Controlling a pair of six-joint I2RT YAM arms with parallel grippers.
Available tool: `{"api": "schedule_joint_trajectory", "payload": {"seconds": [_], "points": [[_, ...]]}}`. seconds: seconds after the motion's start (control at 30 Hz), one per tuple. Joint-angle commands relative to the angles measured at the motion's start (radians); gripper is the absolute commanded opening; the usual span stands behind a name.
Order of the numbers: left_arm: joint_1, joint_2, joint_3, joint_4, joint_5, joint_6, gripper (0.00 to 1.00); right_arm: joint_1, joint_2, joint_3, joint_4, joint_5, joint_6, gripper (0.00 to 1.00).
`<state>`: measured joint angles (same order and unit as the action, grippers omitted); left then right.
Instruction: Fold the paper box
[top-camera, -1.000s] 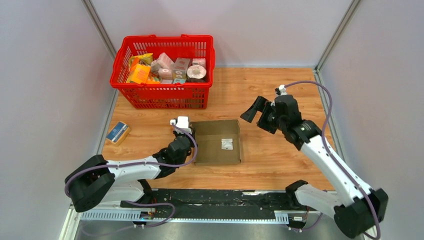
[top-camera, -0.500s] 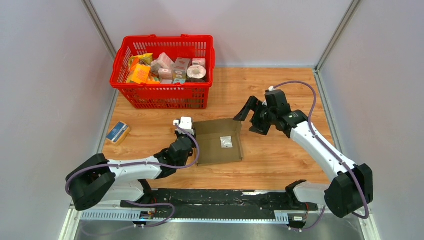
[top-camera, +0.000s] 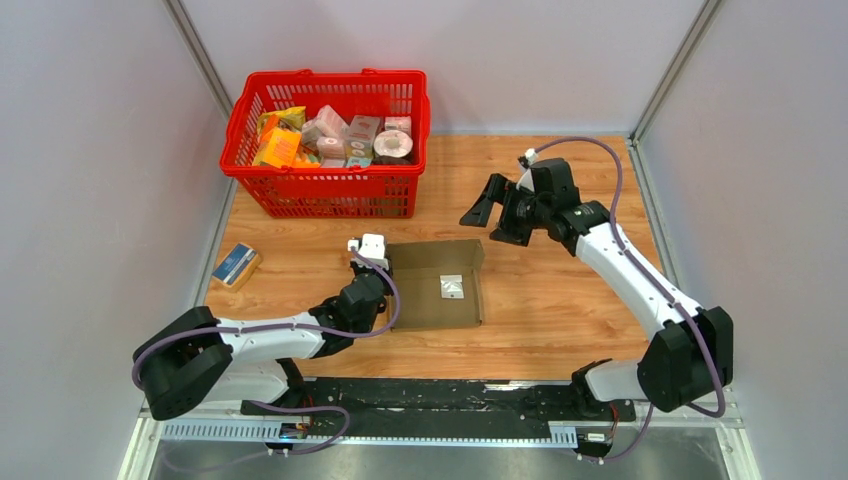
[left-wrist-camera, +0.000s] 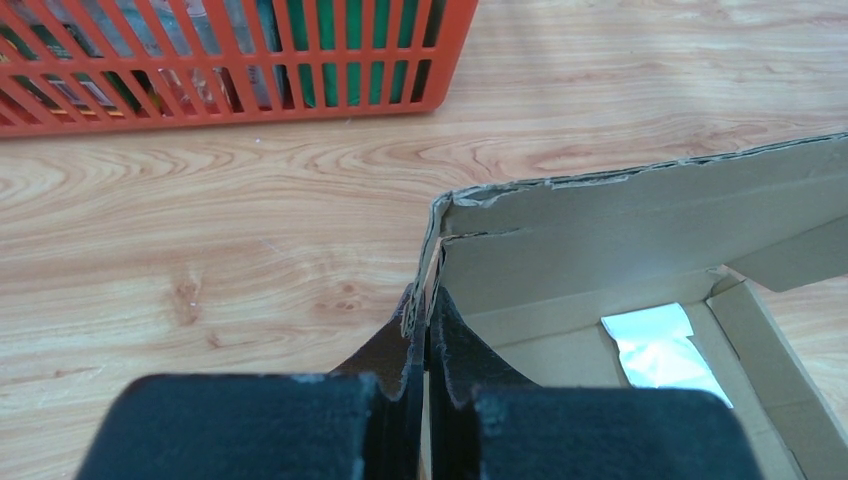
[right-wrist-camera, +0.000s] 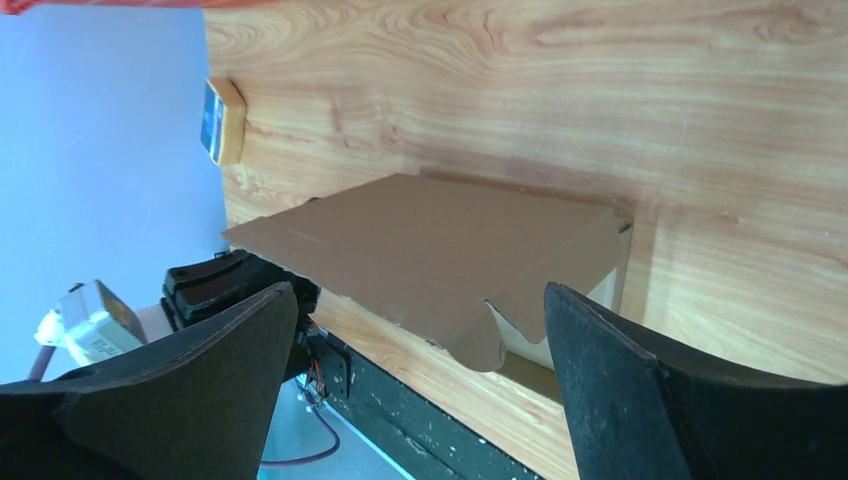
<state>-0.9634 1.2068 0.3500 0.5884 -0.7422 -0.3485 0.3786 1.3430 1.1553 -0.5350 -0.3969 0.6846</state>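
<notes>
Box (top-camera: 435, 285) sitting on surface (top-camera: 560, 310) between arms, walls partly raised. Left claw (left-wrist-camera: 425, 322) clenching left wall near far corner, steadying. Right claw (top-camera: 497, 216) gaping, empty, hovering off far-right corner. Next, likely: right claw catching far wall, folding inward.

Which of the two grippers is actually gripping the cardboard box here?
The left gripper: its jaws are shut on the left wall of the cardboard box. The right gripper is open, apart from the box.

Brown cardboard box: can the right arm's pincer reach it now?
Probably yes: the open right pincer hovers just beyond the brown cardboard box, nothing between them. The left pincer only pinches its left wall.
</notes>
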Motion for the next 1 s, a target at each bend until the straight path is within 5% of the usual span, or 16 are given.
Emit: {"api": "schedule_joint_trajectory", "payload": {"seconds": [0.0,0.13,0.5,0.97], "points": [[-0.009,0.01,0.009,0.053,-0.006,0.022,0.0,0.013,0.022,-0.029,0.041,-0.043,0.027,0.94],[-0.014,0.01,0.004,0.062,-0.006,0.023,0.0,0.028,0.042,-0.077,0.081,-0.074,0.07,0.82],[-0.017,0.002,-0.013,0.07,-0.019,-0.032,0.0,0.074,-0.071,-0.314,0.326,-0.051,0.352,0.72],[-0.028,0.082,-0.006,0.117,0.027,-0.236,0.0,0.103,-0.18,-0.491,0.503,0.033,0.415,0.51]]}}
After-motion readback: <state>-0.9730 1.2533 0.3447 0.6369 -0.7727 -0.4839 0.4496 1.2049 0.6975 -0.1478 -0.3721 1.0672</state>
